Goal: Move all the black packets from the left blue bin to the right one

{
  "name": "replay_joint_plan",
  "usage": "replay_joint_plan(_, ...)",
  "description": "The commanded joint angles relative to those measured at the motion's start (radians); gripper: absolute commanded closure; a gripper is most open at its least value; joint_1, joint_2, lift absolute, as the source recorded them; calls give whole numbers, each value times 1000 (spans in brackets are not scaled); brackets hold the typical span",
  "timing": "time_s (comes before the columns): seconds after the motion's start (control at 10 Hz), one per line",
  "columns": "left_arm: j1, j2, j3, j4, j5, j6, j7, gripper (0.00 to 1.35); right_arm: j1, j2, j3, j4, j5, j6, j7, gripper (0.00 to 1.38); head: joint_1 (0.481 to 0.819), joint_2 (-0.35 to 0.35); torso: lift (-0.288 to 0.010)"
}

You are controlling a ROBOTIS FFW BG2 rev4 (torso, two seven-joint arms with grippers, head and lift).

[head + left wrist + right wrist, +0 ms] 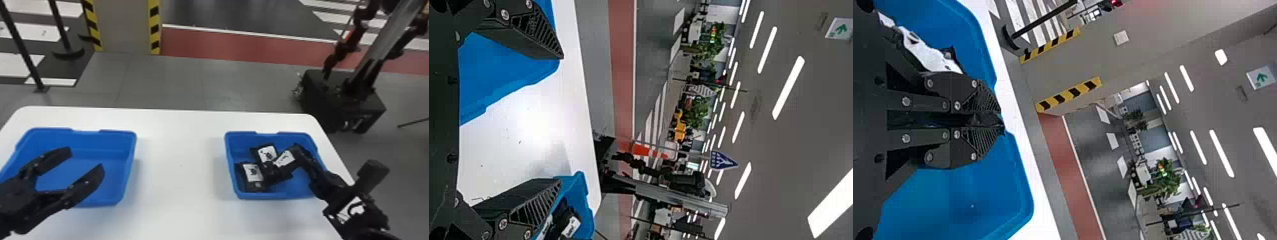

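Observation:
My left gripper (pixel 86 158) is open above the left blue bin (pixel 131 159), whose visible floor is bare. In the left wrist view, the same gripper (pixel 561 120) has its fingers wide apart with nothing between them. My right gripper (pixel 297 148) is at the right blue bin (pixel 234 182), over its right part. Black packets with white labels, one at the left (pixel 252 172) and another behind it (pixel 268 153), lie in that bin. In the right wrist view, the right gripper (pixel 1000 125) is shut on a black packet, mostly hidden by the fingers.
Both bins stand on a white table (pixel 178 178), with a wide strip of tabletop between them. Beyond its far right corner, a black wheeled base (pixel 344 105) with a pole and dark arms stands on the floor. A pillar with yellow-black edging (pixel 124 25) stands behind.

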Motion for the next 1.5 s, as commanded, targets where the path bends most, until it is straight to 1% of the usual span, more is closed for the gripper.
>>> replay_joint_plan(0.0, 59, -17, 47, -37, 0, -157, 27, 162, 22, 8, 0, -32, 23, -1, 1, 280, 695, -176, -110)
replay_joint_plan(0.1, 105, -43, 81, -72, 2, -228, 69, 162, 71, 24, 2, -103, 86, -82, 1, 5, 695, -161, -110)
replay_joint_plan(0.2, 142, -63, 104, -72, 2, -292, 96, 162, 125, 49, 2, -154, 123, -180, 1, 108, 695, -135, -110)
replay_joint_plan(0.3, 196, -87, 122, -72, 2, -375, 135, 162, 189, 86, 2, -201, 160, -283, 1, 202, 695, -111, -110)
replay_joint_plan(0.4, 248, -101, 122, -72, 0, -449, 187, 163, 238, 102, 3, -235, 180, -362, 1, 206, 695, -98, -110)
replay_joint_plan(0.5, 294, -101, 101, -72, 0, -510, 250, 163, 297, 102, 6, -289, 217, -421, 1, 208, 695, -72, -110)
replay_joint_plan(0.6, 334, -101, 65, -72, 0, -557, 308, 163, 364, 102, 34, -336, 236, -482, 1, 205, 695, -50, -110)
replay_joint_plan(0.7, 358, -101, 24, -67, 0, -596, 362, 163, 418, 102, 66, -348, 252, -561, 1, 202, 695, -34, -110)
replay_joint_plan(0.8, 370, -101, -17, -60, 5, -630, 409, 163, 464, 102, 81, -355, 284, -605, -8, 202, 695, -23, -110)
replay_joint_plan(0.9, 370, -101, -57, -45, 23, -662, 449, 163, 489, 102, 92, -326, 301, -612, -11, 202, 695, -5, -110)
replay_joint_plan(1.0, 368, -101, -90, -37, 28, -669, 465, 163, 491, 102, 100, -270, 298, -632, -11, 203, 695, 0, -110)
replay_joint_plan(1.1, 368, -92, -128, -37, 36, -674, 488, 163, 496, 102, 108, -257, 304, -639, -11, 205, 695, -5, -110)
replay_joint_plan(1.3, 395, -43, -223, -30, 83, -709, 564, 163, 513, 102, 115, -262, 319, -666, -28, 205, 695, -31, -110)
replay_joint_plan(1.4, 400, -21, -254, -30, 105, -716, 584, 163, 525, 102, 115, -272, 322, -678, -50, 206, 695, -50, -110)
